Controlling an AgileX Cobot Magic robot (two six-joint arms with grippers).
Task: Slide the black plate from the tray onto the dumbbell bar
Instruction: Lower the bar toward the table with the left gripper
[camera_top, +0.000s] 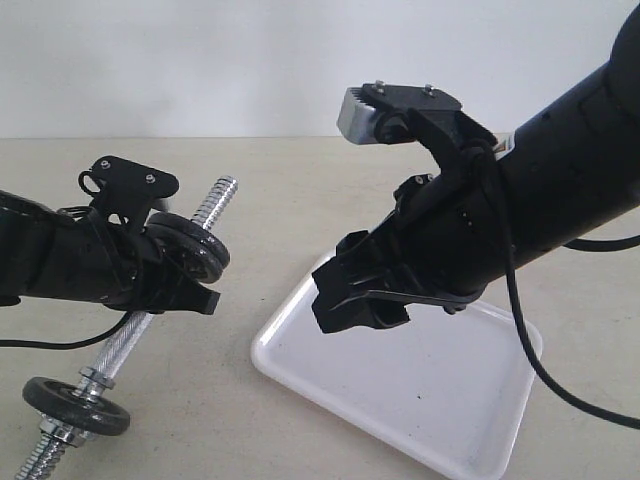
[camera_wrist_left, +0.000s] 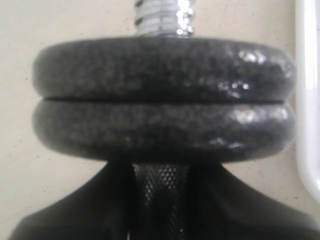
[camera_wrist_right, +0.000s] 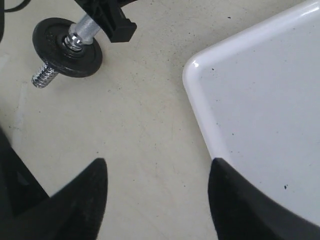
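On the beige table (camera_top: 250, 200), the white tray (camera_top: 420, 390) lies partly under the right gripper (camera_wrist_right: 157, 172), its jaws apart and empty, while the left gripper (camera_wrist_left: 162, 180) clamps the tilted dumbbell bar (camera_top: 125, 340), the black plate (camera_wrist_left: 160, 67) seated on its raised end.

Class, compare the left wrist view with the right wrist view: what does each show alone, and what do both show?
Left wrist only: two black discs stacked edge-on on the dumbbell bar. Right wrist only: a single disc and collar nut at the bar's other end, and the right gripper, open and empty. Both: the bar in the left gripper, the white tray's rim, the table.
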